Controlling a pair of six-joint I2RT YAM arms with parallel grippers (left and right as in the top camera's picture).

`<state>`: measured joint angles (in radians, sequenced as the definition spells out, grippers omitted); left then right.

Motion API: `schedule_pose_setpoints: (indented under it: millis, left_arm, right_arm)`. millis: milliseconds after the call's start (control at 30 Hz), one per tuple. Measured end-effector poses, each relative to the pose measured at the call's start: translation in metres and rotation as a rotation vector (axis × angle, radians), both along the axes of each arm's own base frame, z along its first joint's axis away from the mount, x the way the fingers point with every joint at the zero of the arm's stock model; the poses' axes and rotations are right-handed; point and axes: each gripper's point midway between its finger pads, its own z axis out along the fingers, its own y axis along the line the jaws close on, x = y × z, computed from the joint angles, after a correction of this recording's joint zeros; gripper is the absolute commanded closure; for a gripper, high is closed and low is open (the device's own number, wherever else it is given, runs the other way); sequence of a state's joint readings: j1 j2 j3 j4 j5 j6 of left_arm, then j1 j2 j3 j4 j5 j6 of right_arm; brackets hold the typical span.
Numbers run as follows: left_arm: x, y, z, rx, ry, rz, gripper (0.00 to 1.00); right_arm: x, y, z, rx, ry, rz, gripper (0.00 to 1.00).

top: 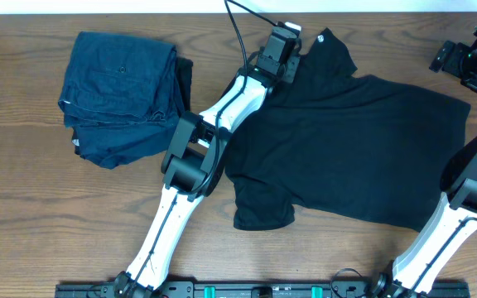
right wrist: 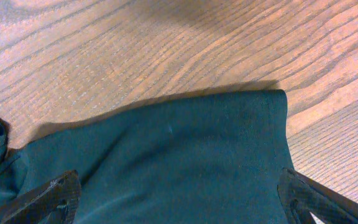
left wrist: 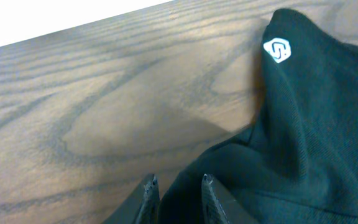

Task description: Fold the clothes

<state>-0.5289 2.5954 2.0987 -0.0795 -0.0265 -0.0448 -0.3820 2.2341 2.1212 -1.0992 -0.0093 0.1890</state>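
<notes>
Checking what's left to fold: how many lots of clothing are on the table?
2: the black T-shirt spread out centre-right, and a dark blue folded stack at left, which may hold several garments.

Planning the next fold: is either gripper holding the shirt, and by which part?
Right gripper: open, holding nothing. Left gripper: the T-shirt edge below the logo lies between its fingers; whether it is gripped cannot be told.

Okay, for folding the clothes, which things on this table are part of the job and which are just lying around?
Job in hand: black T-shirt; left hand; right hand.
Just lying about: folded dark blue stack.
</notes>
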Motion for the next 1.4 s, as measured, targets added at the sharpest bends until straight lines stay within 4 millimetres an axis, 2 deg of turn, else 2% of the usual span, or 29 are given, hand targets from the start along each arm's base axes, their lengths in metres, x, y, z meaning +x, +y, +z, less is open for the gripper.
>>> schedule_pose_setpoints:
  millis: [67, 100, 133, 200, 233, 300, 333, 433, 500, 533, 600, 667, 733, 867, 967, 1167, 1400]
  left_arm:
    - [-0.005, 0.004, 0.000, 0.016, 0.027, 0.001, 0.68]
    - [-0.010, 0.007, 0.003, 0.033, 0.053, 0.001, 0.60]
    - [-0.014, 0.011, 0.008, 0.044, 0.069, 0.002, 0.47]
    - [-0.025, 0.019, 0.027, 0.066, 0.106, 0.006, 0.45]
    - [-0.033, 0.024, 0.041, 0.079, 0.130, 0.007, 0.55]
    - [-0.050, 0.037, 0.073, 0.098, 0.161, 0.012, 0.86]
    - [-0.059, 0.044, 0.092, 0.106, 0.175, 0.013, 0.94]
    - [-0.087, 0.069, 0.138, 0.128, 0.213, 0.025, 0.94]
    - [-0.104, 0.088, 0.153, 0.150, 0.257, 0.040, 0.94]
    - [-0.111, 0.096, 0.153, 0.165, 0.287, 0.048, 0.94]
    - [-0.123, 0.115, 0.144, 0.203, 0.364, 0.069, 0.94]
    - [-0.134, 0.137, 0.120, 0.243, 0.462, 0.100, 0.94]
    - [-0.140, 0.150, 0.100, 0.259, 0.528, 0.118, 0.94]
    - [-0.157, 0.167, 0.058, 0.242, 0.667, 0.128, 0.94]
    - [-0.171, 0.174, 0.036, 0.218, 0.751, 0.135, 0.94]
    - [-0.193, 0.170, 0.013, 0.171, 0.848, 0.122, 0.94]
    - [-0.194, 0.150, 0.000, 0.052, 0.857, 0.079, 0.92]
  right_arm:
    - [0.000, 0.000, 0.000, 0.000, 0.000, 0.000, 0.01]
    - [0.000, 0.000, 0.000, 0.000, 0.000, 0.000, 0.01]
    - [0.000, 0.000, 0.000, 0.000, 0.000, 0.000, 0.01]
    - [0.000, 0.000, 0.000, 0.000, 0.000, 0.000, 0.01]
    - [0.000, 0.000, 0.000, 0.001, 0.000, 0.000, 0.01]
    - [0.000, 0.000, 0.000, 0.001, 0.000, 0.000, 0.01]
    - [0.000, 0.000, 0.000, 0.001, -0.001, 0.001, 0.01]
    - [0.000, 0.000, 0.000, 0.002, -0.001, 0.001, 0.01]
    - [0.000, 0.000, 0.000, 0.002, 0.000, 0.001, 0.01]
    - [0.000, 0.000, 0.000, 0.002, -0.001, 0.001, 0.01]
    - [0.000, 0.000, 0.000, 0.002, 0.000, 0.001, 0.01]
    - [0.000, 0.000, 0.000, 0.002, -0.001, 0.001, 0.01]
    - [0.000, 0.000, 0.000, 0.002, -0.001, 0.001, 0.01]
    - [0.000, 0.000, 0.000, 0.002, 0.000, 0.001, 0.01]
    - [0.000, 0.000, 0.000, 0.002, -0.001, 0.001, 0.01]
    - [0.000, 0.000, 0.000, 0.002, -0.001, 0.001, 0.01]
    - [0.000, 0.000, 0.000, 0.002, 0.000, 0.001, 0.01]
